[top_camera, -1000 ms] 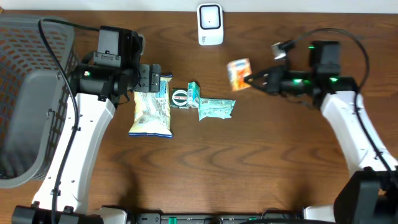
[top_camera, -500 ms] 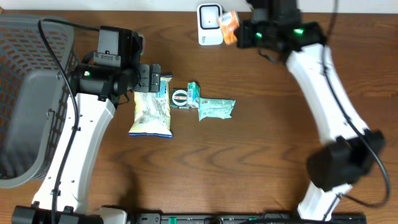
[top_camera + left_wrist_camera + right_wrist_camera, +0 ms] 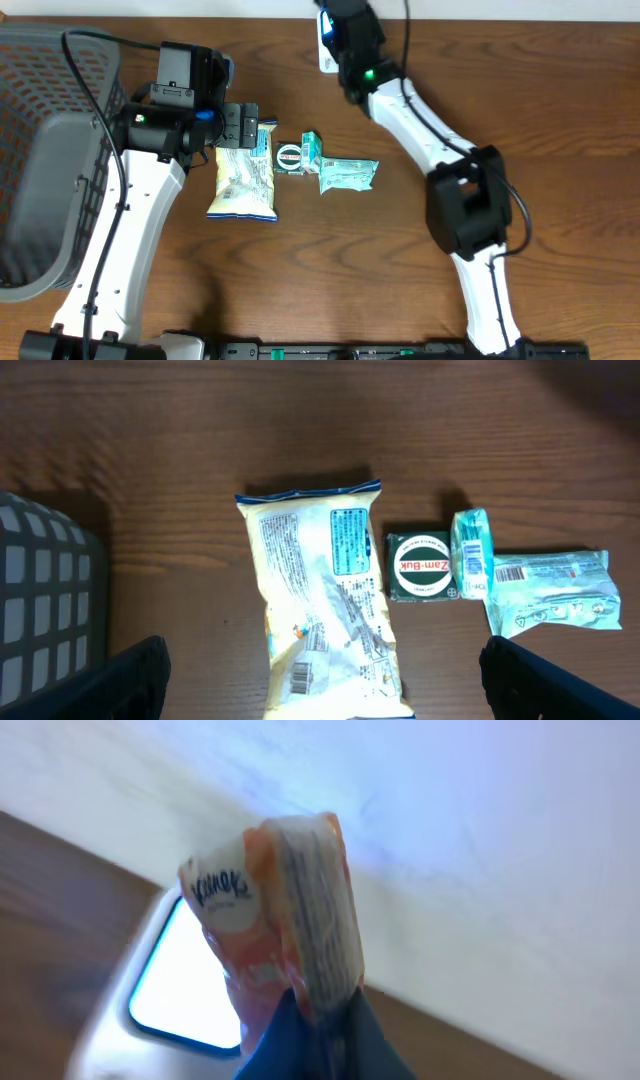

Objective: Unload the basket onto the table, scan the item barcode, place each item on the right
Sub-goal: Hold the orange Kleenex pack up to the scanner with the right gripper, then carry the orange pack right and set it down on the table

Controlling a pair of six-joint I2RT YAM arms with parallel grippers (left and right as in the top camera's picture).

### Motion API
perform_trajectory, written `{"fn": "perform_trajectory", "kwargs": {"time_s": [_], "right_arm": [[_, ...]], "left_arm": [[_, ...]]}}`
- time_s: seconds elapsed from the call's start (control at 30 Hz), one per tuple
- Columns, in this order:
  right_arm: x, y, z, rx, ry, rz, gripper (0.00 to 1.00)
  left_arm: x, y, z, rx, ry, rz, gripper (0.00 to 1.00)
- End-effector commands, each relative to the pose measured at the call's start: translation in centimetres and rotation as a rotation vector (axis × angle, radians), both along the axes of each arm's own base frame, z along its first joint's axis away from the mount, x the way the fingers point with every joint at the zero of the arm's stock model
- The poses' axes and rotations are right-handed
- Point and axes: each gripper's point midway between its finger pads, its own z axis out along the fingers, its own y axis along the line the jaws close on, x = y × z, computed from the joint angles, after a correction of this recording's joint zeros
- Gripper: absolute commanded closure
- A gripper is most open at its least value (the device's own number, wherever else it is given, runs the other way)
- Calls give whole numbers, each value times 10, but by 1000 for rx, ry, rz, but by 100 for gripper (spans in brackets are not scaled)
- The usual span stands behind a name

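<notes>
Tissue pack (image 3: pixel 285 920) hangs before scanner (image 3: pixel 180 985), bag (image 3: pixel 325 600) left of tin (image 3: pixel 423 566).

Right arm (image 3: pixel 420 112) is swung from the right side of the table (image 3: pixel 330 270) across to its far edge. Right claw (image 3: pixel 318 1020), clamped on the tissue pack (image 3: pixel 285 910), is brought up to the scanner (image 3: pixel 165 990). Pack is now held just ahead of the claw, with the lit scanner window directly beyond it. From overhead, the pack is now hidden beneath the claw.
</notes>
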Motion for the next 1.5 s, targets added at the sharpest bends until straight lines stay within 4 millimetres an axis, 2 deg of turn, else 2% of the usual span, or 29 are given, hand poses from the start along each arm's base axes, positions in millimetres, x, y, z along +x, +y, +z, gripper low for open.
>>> {"fn": "perform_trajectory", "kwargs": {"time_s": [0.0, 0.17, 0.47, 0.57, 0.7, 0.77, 0.9, 1.0, 1.07, 1.17, 1.23, 1.3, 1.43, 1.47], "right_arm": [[8, -14, -15, -268, -13, -31, 99], [10, -16, -33, -311, 6, -36, 99], [11, -15, -28, -283, -13, -46, 99], [9, -14, -23, -214, -20, -67, 99], [0, -5, -3, -87, 8, -19, 99], [-8, -3, 16, 14, 35, 15, 99], [-28, -15, 58, 249, 96, 27, 99], [-54, -30, 86, 439, 203, 58, 99], [-73, -44, 97, 542, 288, 62, 99], [-99, -72, 99, 654, 423, 33, 99], [-120, -96, 89, 710, 538, -22, 99], [-139, -120, 72, 735, 654, -97, 99], [-183, -171, 25, 731, 890, -305, 99], [-187, -177, 18, 733, 919, -332, 99]], "left_arm": [[1, 3, 3, 13, -8, -7, 2], [1, 3, 3, 13, -8, -7, 2], [1, 3, 3, 13, -8, -7, 2], [1, 3, 3, 13, -8, -7, 2], [1, 3, 3, 13, -9, -6, 3], [1, 3, 3, 13, -8, -7, 2], [1, 3, 3, 13, -8, -7, 2], [1, 3, 3, 13, -8, -7, 2], [1, 3, 3, 13, -8, -7, 2], [1, 3, 3, 13, -8, -7, 2], [1, 3, 3, 13, -8, -7, 2], [1, 3, 3, 13, -8, -7, 2], [1, 3, 3, 13, -8, -7, 2], [1, 3, 3, 13, -8, -7, 2]]}}
